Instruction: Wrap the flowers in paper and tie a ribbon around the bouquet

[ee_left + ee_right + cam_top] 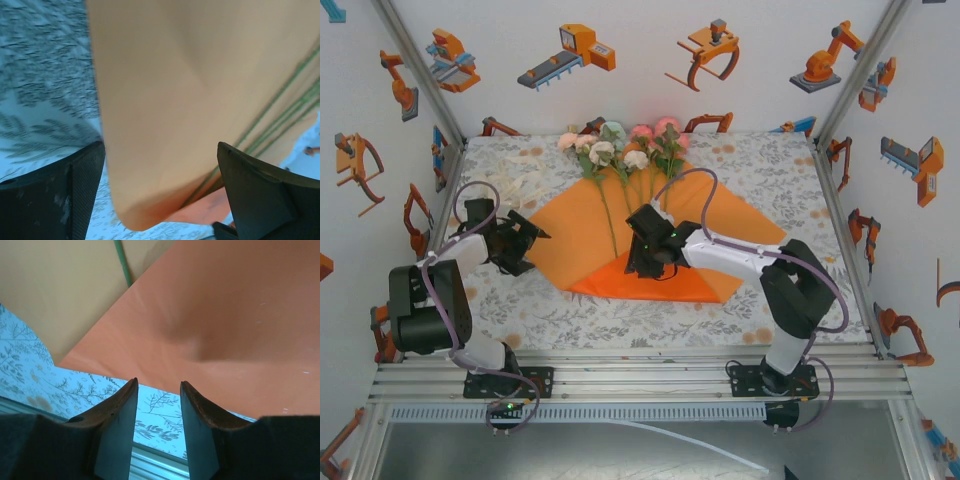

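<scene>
The orange paper [720, 215] lies spread across the middle of the table. The flowers [620, 150] rest on it, with their heads at the back and their thin green stems [610, 215] running toward me. My left gripper [525, 245] is at the paper's left corner. In the left wrist view it [160, 150] is open wide, with the curled paper corner [165, 125] standing between the fingers, unclamped, and stems [280, 95] beyond. My right gripper [650, 258] hovers over the paper's near part. It [157, 382] is open with nothing in the gap, its tips at the paper's near edge [210, 340]. The cream ribbon [520, 185] lies at the back left.
A leaf-print tablecloth [580, 320] covers the table. Printed walls close in the left, right and back. A metal rail [640, 375] runs along the near edge by the arm bases.
</scene>
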You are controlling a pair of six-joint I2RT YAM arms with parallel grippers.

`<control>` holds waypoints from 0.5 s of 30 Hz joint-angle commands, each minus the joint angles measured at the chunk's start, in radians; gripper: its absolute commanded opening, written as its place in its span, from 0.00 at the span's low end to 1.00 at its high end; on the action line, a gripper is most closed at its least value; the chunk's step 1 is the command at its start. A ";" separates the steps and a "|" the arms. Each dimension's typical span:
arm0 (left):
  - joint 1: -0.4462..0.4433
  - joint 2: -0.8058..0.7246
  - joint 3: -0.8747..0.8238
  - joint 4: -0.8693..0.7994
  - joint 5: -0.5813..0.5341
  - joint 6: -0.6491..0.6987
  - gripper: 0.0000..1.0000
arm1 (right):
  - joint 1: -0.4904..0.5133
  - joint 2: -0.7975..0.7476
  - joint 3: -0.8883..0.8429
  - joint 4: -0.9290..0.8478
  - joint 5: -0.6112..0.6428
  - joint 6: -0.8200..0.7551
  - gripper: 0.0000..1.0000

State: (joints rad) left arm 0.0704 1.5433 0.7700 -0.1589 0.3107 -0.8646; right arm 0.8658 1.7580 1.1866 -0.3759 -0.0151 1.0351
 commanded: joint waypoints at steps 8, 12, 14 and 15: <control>-0.095 -0.073 -0.182 0.335 0.290 -0.164 0.79 | 0.017 -0.029 -0.071 0.027 0.067 0.060 0.36; -0.192 -0.164 -0.190 0.308 0.237 -0.154 0.80 | 0.013 -0.040 -0.088 0.026 0.060 0.063 0.36; -0.231 -0.186 -0.185 0.272 0.200 -0.135 0.80 | 0.015 -0.049 -0.094 0.027 0.040 0.068 0.35; -0.245 -0.198 -0.184 0.252 0.181 -0.127 0.80 | 0.015 -0.057 -0.101 0.028 0.034 0.072 0.34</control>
State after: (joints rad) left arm -0.1417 1.3846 0.5800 0.1196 0.5301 -1.0008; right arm 0.8852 1.7538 1.1023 -0.3508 0.0151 1.0843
